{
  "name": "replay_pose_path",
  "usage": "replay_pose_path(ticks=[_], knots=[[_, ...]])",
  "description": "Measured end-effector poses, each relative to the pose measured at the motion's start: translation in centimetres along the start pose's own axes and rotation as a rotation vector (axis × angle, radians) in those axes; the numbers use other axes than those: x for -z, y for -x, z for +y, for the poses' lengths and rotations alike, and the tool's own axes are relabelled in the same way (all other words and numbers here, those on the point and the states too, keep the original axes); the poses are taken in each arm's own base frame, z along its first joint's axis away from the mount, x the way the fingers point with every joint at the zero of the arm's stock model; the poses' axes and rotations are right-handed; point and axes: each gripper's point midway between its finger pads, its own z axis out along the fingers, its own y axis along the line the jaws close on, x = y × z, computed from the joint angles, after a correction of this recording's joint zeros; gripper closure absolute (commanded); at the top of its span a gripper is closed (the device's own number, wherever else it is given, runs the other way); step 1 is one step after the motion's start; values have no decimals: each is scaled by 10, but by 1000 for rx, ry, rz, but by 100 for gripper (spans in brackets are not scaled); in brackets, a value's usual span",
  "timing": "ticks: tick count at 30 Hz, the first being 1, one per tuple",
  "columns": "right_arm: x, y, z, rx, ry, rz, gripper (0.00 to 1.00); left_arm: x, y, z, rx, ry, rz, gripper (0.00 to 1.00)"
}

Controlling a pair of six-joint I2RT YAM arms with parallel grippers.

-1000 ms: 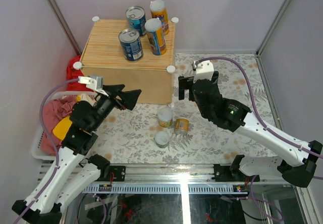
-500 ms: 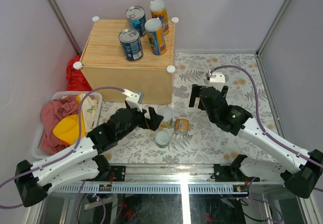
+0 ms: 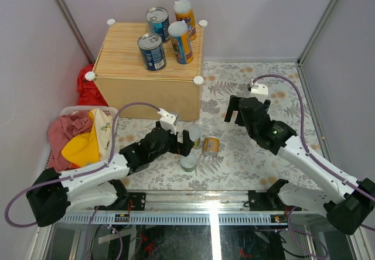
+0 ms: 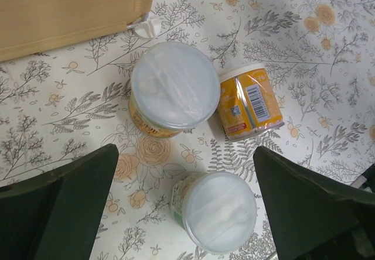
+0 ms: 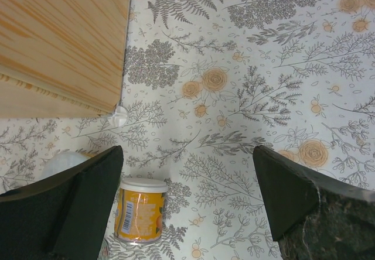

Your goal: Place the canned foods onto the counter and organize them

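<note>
Four cans [image 3: 152, 51] stand on the wooden surface [image 3: 120, 58]; three more wait on the floral surface [image 3: 234, 75] below it, so the job looks just past halfway. Item, left gripper [image 4: 184, 150]: jaws wide apart, empty, hovering over those three. Item, right gripper [image 5: 187, 149]: jaws apart, empty, off to one side. Left wrist view details the three: two upright with pale lids, the orange can [image 4: 251, 108] on its side. Only the top view shows the placed four.
</note>
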Motion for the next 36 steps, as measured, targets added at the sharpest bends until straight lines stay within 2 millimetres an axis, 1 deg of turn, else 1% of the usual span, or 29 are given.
replay_pose_path(ticks=[6, 13, 18, 23, 34, 36], knots=[[-6, 0, -3, -16, 3, 14, 1, -14, -9, 0, -19, -2, 23, 0], [-8, 2, -3, -31, 15, 17, 1, -27, -14, -1, -28, -5, 20, 0], [-8, 2, 2, -36, 41, 22, 0, -37, -17, 7, -45, 32, 8, 0], [-9, -1, 2, -35, 41, 28, 1, -48, -22, 17, -66, 84, -2, 0], [-8, -2, 3, -35, 50, 34, 0, -67, -30, 25, -102, 133, -20, 0], [-8, -3, 4, -35, 56, 38, 1, -69, -28, 25, -101, 143, -36, 3]])
